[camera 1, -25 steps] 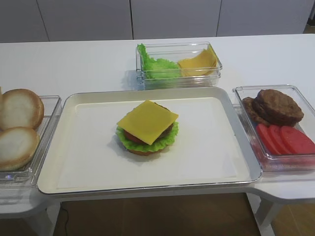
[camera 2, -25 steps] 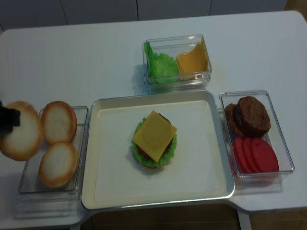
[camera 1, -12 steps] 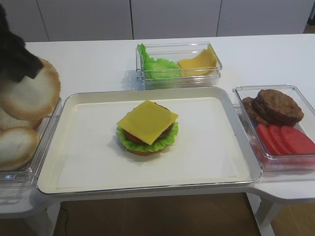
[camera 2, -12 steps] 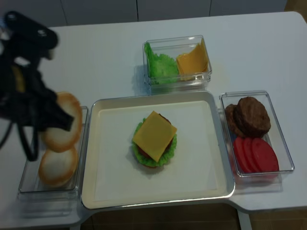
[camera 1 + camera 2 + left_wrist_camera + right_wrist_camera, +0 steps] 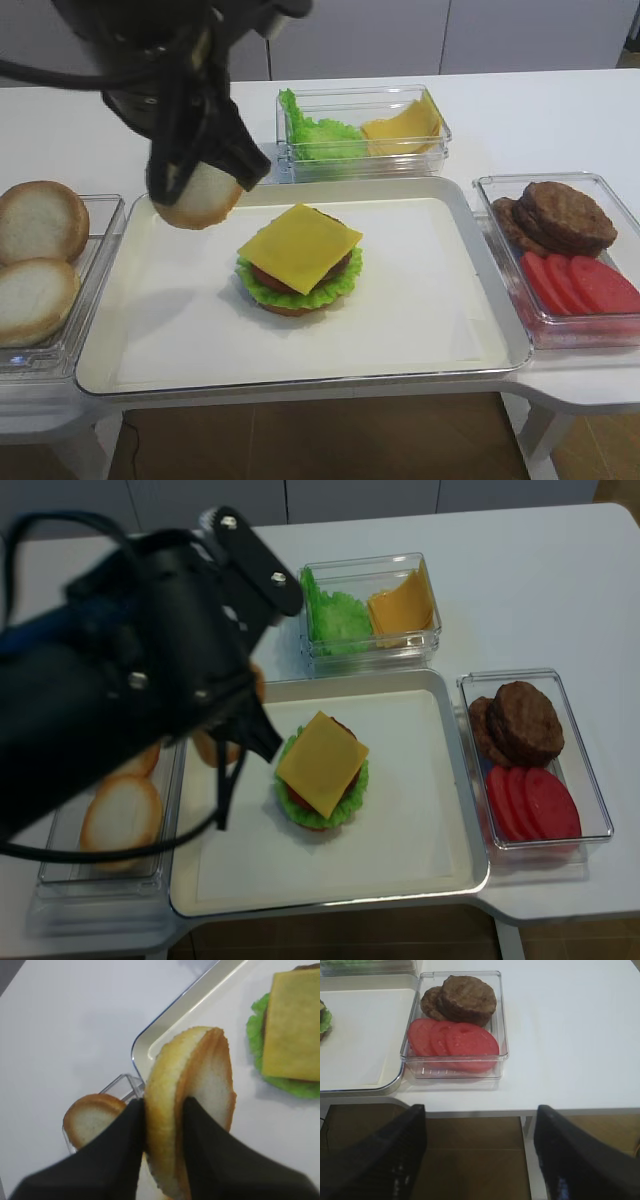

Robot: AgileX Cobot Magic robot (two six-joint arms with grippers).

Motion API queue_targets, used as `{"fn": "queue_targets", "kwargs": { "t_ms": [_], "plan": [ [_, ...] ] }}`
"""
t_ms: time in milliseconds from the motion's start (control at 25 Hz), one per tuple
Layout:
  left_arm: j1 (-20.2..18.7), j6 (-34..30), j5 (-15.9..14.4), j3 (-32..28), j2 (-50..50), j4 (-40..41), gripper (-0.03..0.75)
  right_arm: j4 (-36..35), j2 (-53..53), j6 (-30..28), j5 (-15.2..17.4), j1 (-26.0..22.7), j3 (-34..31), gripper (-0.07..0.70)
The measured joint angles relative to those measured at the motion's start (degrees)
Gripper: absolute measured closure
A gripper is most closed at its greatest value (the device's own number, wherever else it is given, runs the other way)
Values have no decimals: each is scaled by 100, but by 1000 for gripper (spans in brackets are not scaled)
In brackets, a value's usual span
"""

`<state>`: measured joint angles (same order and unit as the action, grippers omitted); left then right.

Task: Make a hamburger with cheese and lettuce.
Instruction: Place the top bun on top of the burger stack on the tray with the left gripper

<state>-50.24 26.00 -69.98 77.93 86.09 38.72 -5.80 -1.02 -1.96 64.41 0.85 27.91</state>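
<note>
Exterior high view: a bun half [image 5: 195, 195] is pinched edge-on in the left gripper [image 5: 200, 165] at upper left, and should be turned flat and centred over the cheese [image 5: 300, 246] topping the hamburger [image 5: 298, 262] mid-frame before release.

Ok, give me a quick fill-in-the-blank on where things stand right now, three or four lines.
1. The left hand is shut on a ____, held on edge.
2. The top layer of the hamburger on the tray is now the ____.
3. In the right-side bin, the tomato slices lie nearer the table's front edge than the ____.
4. The right hand holds ____.

Missing words: bun half; cheese; patties; nothing
</note>
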Motion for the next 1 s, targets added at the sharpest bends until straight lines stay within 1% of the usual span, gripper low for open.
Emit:
{"fn": "queue_targets", "kwargs": {
  "t_ms": [120, 320, 640, 800, 1000],
  "plan": [
    [-249, 23, 13, 242, 394, 232, 538, 0, 0, 0, 0, 0, 0, 123],
    [-495, 140, 39, 504, 959, 675, 539, 0, 0, 0, 0, 0, 0, 123],
    [-840, 374, 76, 548, 1349, 1214, 541, 0, 0, 0, 0, 0, 0, 123],
    [-921, 387, 106, 554, 1462, 1374, 541, 0, 0, 0, 0, 0, 0, 123],
    [-923, 485, 106, 554, 1547, 1647, 541, 0, 0, 0, 0, 0, 0, 123]
  ]
}}
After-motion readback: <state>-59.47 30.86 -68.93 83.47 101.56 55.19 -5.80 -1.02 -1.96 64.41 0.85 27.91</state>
